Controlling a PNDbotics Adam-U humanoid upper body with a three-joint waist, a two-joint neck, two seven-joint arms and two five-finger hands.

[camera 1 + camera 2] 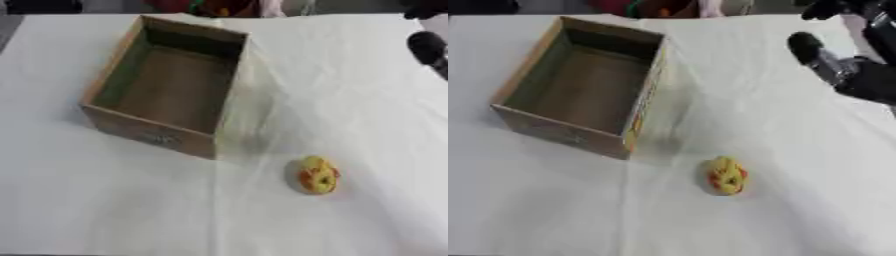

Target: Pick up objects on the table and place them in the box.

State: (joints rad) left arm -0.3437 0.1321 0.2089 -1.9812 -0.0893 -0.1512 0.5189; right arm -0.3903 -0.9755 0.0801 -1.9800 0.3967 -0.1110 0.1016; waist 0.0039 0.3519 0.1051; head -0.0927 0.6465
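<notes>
An open cardboard box (150,131) stands on the white cloth, left of centre, and I see nothing inside it. A small yellow object with orange patches (318,174) lies on the cloth to the box's lower right, apart from it. My black right hand (866,75) comes in at the upper right edge, well above and to the right of the yellow object. Its fingers are spread and hold nothing. My left hand shows in neither view.
The white cloth (105,200) covers the whole table and has a crease running down from the box's right corner. Dark and coloured shapes sit along the far edge (210,6), behind the box.
</notes>
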